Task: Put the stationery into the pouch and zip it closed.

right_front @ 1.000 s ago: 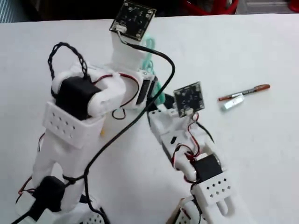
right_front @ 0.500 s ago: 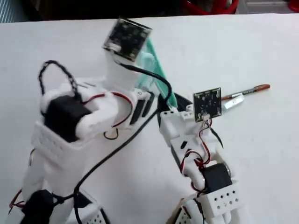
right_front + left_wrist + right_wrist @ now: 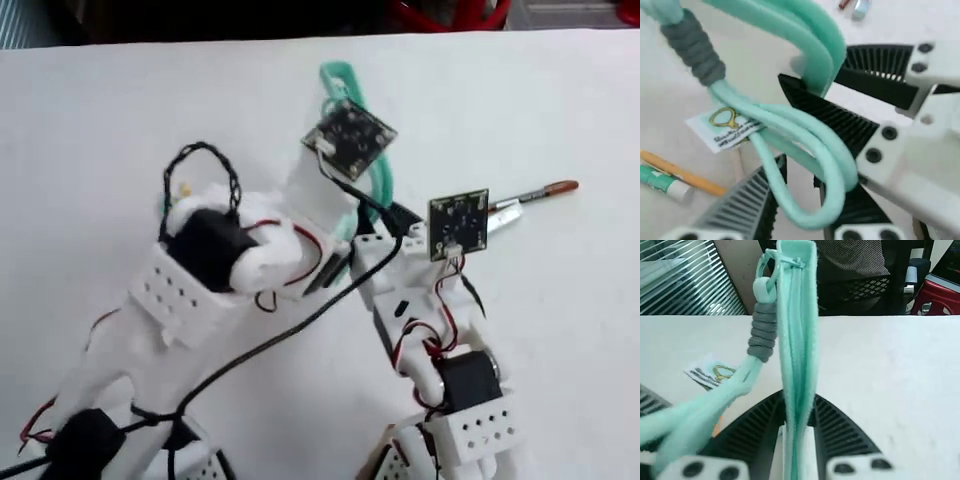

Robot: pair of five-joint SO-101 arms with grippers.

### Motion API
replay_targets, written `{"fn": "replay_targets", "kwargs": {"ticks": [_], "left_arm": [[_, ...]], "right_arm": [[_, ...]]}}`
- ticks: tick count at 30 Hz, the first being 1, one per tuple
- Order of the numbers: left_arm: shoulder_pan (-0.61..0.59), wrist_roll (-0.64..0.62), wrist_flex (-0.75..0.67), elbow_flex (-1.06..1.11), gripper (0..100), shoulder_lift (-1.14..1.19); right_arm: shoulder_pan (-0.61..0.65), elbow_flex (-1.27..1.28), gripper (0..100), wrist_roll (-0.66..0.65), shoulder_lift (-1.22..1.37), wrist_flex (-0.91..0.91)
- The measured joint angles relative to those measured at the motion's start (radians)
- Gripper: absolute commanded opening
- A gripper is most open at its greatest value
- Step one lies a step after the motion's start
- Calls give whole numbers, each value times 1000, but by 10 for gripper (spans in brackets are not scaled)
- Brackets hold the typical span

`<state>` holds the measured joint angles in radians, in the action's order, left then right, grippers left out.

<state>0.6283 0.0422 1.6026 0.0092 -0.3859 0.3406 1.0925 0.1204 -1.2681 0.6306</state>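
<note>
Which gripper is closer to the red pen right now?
Right. The right gripper, jaws shut on the pouch, sits a short way from the red pen. The left gripper is by the pouch's cord, farther from the pen.

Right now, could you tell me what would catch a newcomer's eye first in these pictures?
The mint-green fabric pouch stands out, clamped by its edge in the right gripper. Its looped mint-green cord, bound with a grey wrap, hangs at the left gripper. A slim pen with a reddish-brown end lies on the white table beside the right arm.
</note>
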Motion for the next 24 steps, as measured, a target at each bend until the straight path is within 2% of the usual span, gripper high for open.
{"fn": "replay_targets", "kwargs": {"ticks": [6,11,15,18,21,24], "left_arm": [[12,51,48,3,124,0],[6,104,167,-107,250,-6],[-149,199,172,-192,262,-94],[-270,322,173,-238,263,-184],[-368,439,173,-253,263,-279],[-437,503,166,-253,263,-358]], "right_arm": [[-35,0,18,0,-2,-2],[-35,0,18,-46,-11,35],[-35,11,18,-63,-21,43],[-29,11,18,-114,-21,43],[28,11,18,-172,-21,43],[98,11,18,-230,-21,48]]}}
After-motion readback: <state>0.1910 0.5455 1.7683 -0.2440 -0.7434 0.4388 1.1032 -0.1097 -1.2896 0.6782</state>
